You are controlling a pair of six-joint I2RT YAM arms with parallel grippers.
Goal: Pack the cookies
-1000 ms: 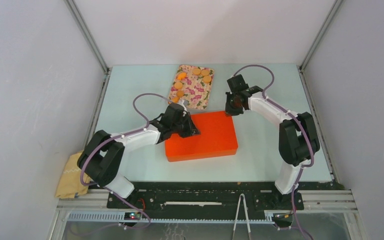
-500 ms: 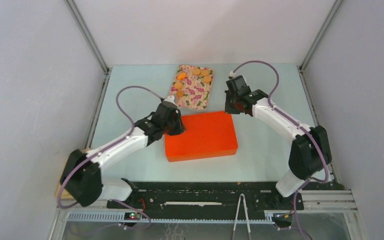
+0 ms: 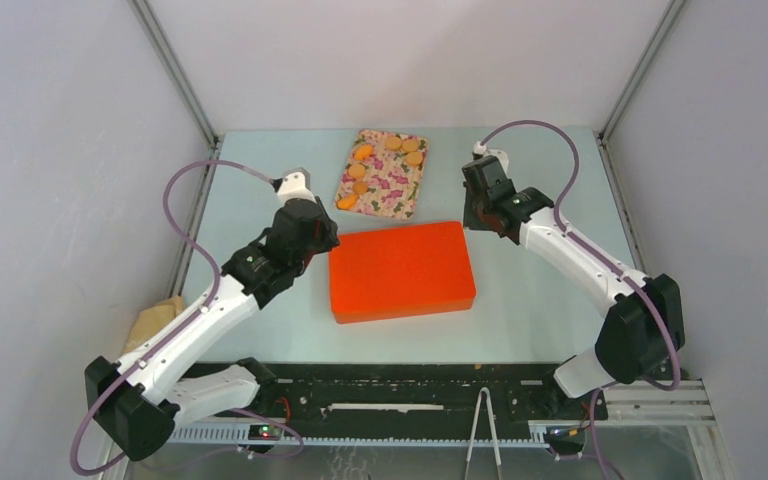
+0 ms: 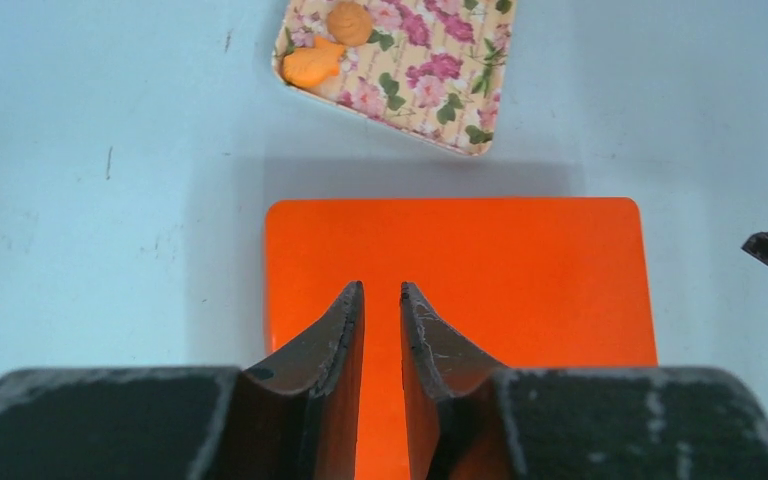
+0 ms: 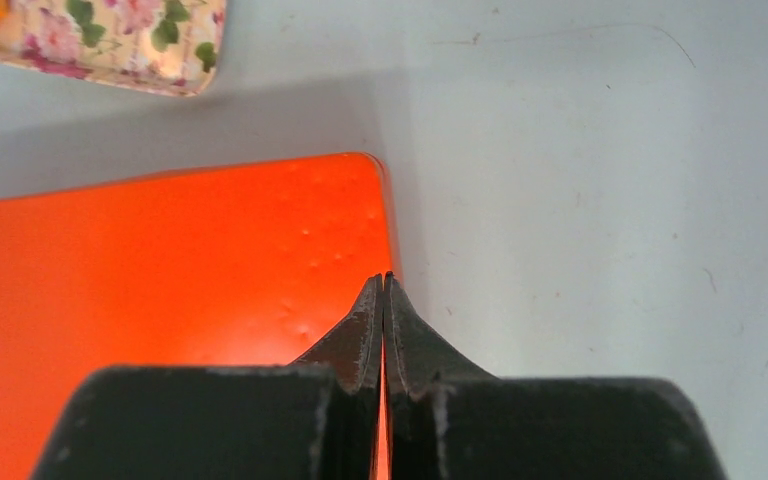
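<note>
Top external: cookies [image 3: 393,143] are seen unpacked on floral tray [image 3: 392,186]; orange box [image 3: 401,270] is shut; left gripper [image 4: 381,300] slightly parted, right gripper [image 5: 384,285] closed, both empty.

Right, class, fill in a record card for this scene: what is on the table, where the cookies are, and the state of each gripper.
Box: orange box, appears closed, mid-table
Tray: floral tray, beyond the box, not touching it
Cookies: several orange-tan cookies on the tray; no black ones visible
Left gripper: fingers slightly apart, holding nothing
Right gripper: shut, holding nothing, by the box's far right corner
Packed so far: no cookies visible outside the tray
</note>
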